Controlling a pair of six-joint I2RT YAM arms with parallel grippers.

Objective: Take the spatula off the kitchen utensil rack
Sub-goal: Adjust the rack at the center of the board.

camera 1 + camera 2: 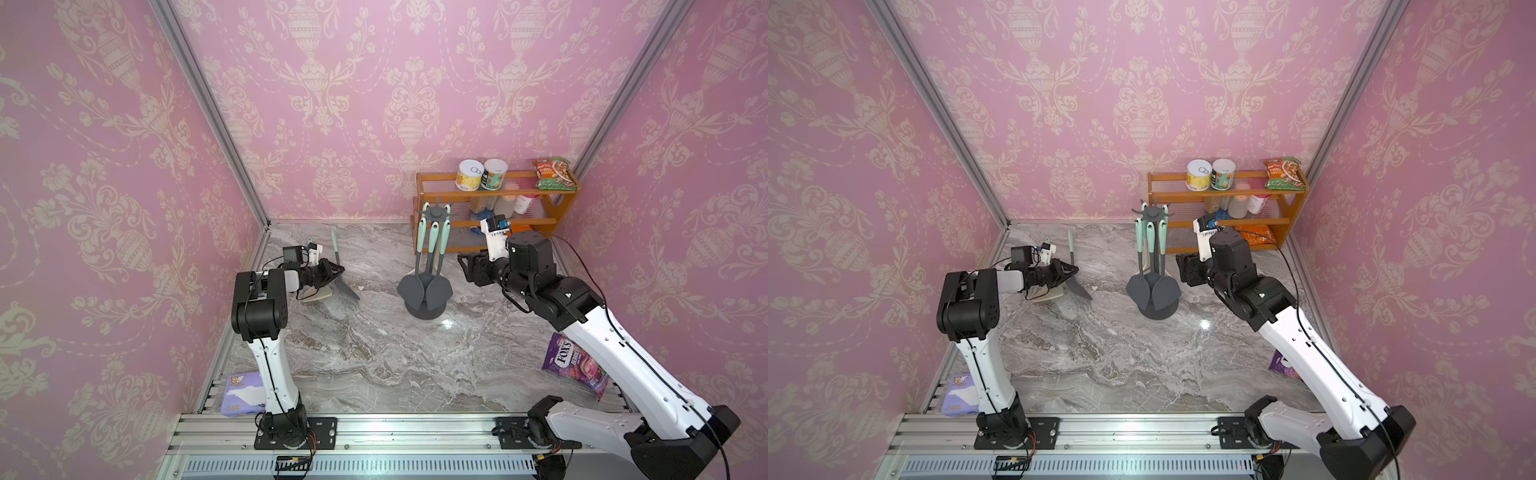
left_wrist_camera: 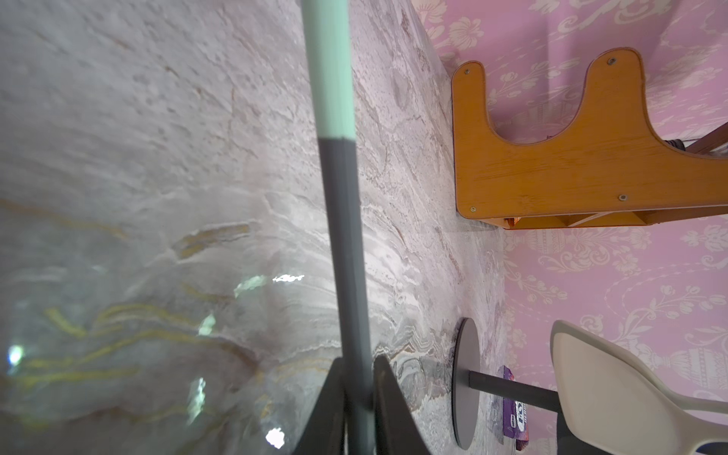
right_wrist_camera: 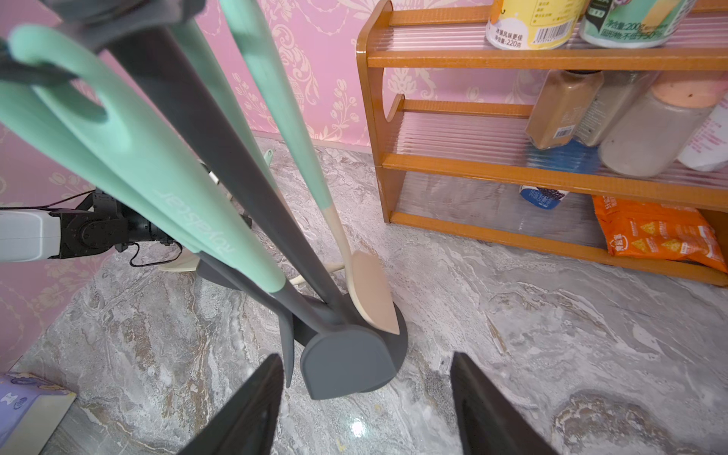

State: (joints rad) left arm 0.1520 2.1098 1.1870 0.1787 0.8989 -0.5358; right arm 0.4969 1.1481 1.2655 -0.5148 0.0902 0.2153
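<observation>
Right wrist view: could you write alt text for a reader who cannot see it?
Mint-handled utensils with grey heads hang from the grey kitchen utensil rack on a marble table. The open, empty right claw is nearest the camera; an orange wooden shelf of cans and bottles stands against the pink wall.

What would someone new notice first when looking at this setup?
Probably the pink flowered wallpaper on every wall. Then the grey rack in the middle of the marble table, hung with mint-handled kitchen tools, and to its left the robot's left hand holding a spatula apart from the rack.
</observation>
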